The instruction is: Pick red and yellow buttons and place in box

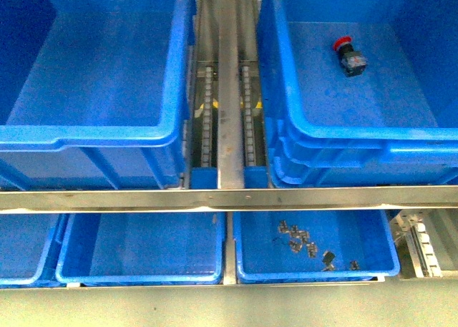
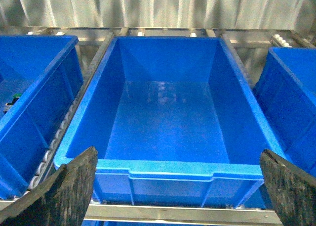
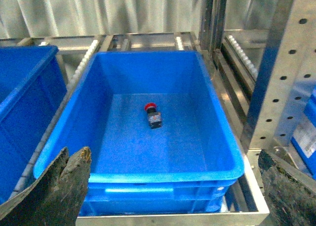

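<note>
Frankly, with my left claw [image 2: 177,153] and right claw [image 3: 172,154] spread empty, the red button [image 3: 153,116] mid-floor in the right crate [image 3: 217,122] (placed or waiting, I cannot tell) and no yellow one visible, I risk reaching into the wrong crate.

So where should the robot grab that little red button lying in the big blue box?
Probably by its dark boxy body, coming straight down from above. The red button lies on its side on the floor of the deep crate, so the walls block sideways reaches, and the round cap would likely slip.
</note>
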{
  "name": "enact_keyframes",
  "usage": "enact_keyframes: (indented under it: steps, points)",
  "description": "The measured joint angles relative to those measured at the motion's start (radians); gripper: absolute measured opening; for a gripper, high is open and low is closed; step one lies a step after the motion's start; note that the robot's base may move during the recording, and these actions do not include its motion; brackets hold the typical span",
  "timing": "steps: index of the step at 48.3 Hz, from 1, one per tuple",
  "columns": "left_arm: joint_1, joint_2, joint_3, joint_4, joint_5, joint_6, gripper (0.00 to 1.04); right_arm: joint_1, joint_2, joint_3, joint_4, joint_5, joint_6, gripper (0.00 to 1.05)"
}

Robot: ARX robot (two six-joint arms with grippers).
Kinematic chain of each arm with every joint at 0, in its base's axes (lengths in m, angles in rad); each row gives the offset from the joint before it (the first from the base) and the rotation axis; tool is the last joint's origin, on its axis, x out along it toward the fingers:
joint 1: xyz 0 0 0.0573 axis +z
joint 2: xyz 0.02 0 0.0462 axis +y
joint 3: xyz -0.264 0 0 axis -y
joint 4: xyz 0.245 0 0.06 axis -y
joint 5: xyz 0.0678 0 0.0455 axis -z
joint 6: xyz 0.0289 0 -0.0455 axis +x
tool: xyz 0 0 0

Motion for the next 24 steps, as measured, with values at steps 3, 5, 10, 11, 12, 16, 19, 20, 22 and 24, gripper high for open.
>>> enact_keyframes:
  steps: [3, 5, 10, 11, 12, 16, 19, 20, 22, 24]
  points:
    - [0.0, 0.0, 0.0, 0.0, -0.003, 0.0, 0.97, 0.0, 0.001, 0.0, 0.0, -0.001, 0.0, 0.99]
    - [0.0, 0.0, 0.0, 0.0, -0.003, 0.0, 0.97, 0.0, 0.001, 0.0, 0.0, -0.003, 0.0, 0.99]
    - [0.0, 0.0, 0.0, 0.0, -0.002, 0.0, 0.97, 0.0, 0.0, 0.0, 0.0, -0.003, 0.0, 0.99]
    - [0.0, 0.0, 0.0, 0.0, -0.003, 0.0, 0.97, 0.0, 0.0, 0.0, -0.002, -0.003, 0.0, 0.99]
    - [0.0, 0.0, 0.0, 0.001, -0.003, 0.0, 0.97, 0.0, 0.0, 0.0, -0.002, -0.003, 0.0, 0.99]
    - [0.0, 0.0, 0.0, 0.0, -0.003, 0.0, 0.97, 0.0, 0.001, 0.0, -0.002, -0.004, -0.001, 0.99]
    - [0.0, 0.0, 0.0, 0.0, -0.003, 0.0, 0.97, 0.0, 0.0, 0.0, -0.002, -0.005, 0.0, 0.99]
    - [0.0, 0.0, 0.0, 0.0, -0.003, 0.0, 0.97, 0.0, 0.0, 0.0, -0.002, -0.005, 0.0, 0.99]
    - [0.0, 0.0, 0.0, 0.0, -0.003, 0.0, 0.97, 0.0, 0.0, 0.0, -0.002, -0.006, 0.0, 0.99]
    - [0.0, 0.0, 0.0, 0.0, -0.003, 0.0, 0.97, 0.0, 0.0, 0.0, -0.003, -0.006, 0.0, 0.99]
